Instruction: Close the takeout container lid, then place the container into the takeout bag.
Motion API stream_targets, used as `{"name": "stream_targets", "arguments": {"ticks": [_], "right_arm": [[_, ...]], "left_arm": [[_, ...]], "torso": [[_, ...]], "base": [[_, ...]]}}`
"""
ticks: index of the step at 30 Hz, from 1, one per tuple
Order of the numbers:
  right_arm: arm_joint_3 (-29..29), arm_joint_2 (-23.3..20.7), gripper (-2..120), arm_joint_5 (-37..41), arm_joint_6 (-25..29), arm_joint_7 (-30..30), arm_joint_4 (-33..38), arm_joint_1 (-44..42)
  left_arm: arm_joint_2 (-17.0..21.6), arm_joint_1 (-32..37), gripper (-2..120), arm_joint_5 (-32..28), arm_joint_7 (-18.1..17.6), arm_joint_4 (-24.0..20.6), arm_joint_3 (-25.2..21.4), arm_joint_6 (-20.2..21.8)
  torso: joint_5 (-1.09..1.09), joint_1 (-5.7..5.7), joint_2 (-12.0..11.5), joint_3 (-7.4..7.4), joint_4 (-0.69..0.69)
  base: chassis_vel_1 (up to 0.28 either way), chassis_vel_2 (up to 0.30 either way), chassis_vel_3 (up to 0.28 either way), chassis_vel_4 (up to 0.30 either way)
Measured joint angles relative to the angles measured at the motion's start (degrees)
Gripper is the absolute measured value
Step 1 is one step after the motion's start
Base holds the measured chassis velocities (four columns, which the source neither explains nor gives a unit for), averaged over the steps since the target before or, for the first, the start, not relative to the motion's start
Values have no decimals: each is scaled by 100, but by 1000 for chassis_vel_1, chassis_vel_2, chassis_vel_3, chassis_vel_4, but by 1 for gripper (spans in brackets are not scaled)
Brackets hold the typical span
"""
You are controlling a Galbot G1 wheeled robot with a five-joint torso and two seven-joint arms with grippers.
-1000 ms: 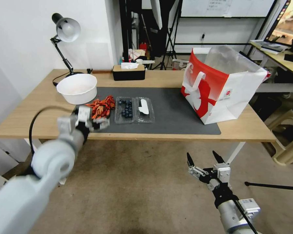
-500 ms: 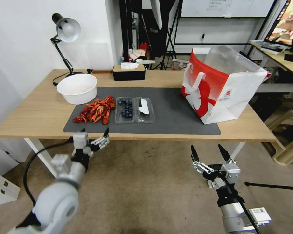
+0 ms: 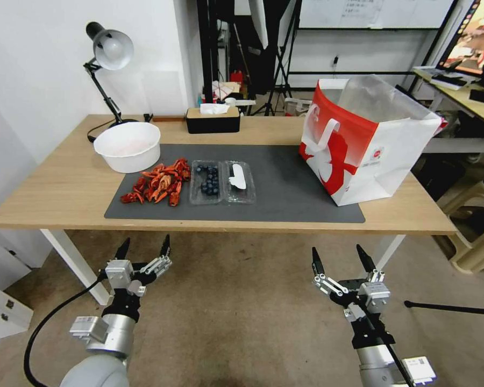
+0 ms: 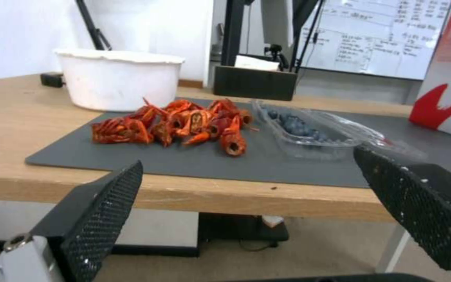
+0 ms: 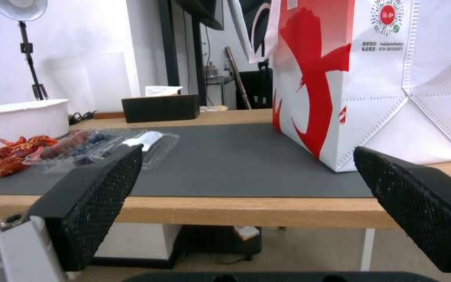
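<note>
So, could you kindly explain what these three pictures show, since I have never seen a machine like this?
It is a wheeled robot with two arms, each ending in a two-fingered gripper. The wide picture comes from a camera on its head; the other two come from cameras on its wrists, so the black pads in front are that arm's own fingers. The left gripper and right gripper both hang open and empty, low in front of the table. On the dark mat lies an open takeout container with blueberries in one half and its labelled lid flat beside them. Left of it are red crayfish and a white bowl; on the right stands the takeout bag.
</note>
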Motion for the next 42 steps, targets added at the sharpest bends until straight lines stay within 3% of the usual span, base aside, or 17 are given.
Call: {"name": "stream_targets", "arguments": {"ticks": [17, 35, 37, 42], "right_arm": [[-89, -53, 100, 222, -181, -29, 13, -2], [-615, -540, 100, 3324, -1629, 544, 122, 901], [-980, -647, 100, 4071, -1779, 749, -85, 1336], [-1680, -742, 100, 5001, -1897, 1186, -429, 2111]], "left_arm": [[-17, 18, 100, 252, -16, 68, 64, 43], [-80, 24, 100, 227, 67, 68, -80, 19], [-109, 54, 100, 233, 84, 62, -128, 19], [-137, 112, 100, 257, 130, 19, -217, 24]], "torso": [[0, 0, 0, 0, 0], [0, 0, 0, 0, 0], [0, 0, 0, 0, 0], [0, 0, 0, 0, 1]], "base": [[0, 0, 0, 0], [0, 0, 0, 0], [0, 0, 0, 0], [0, 0, 0, 0]]}}
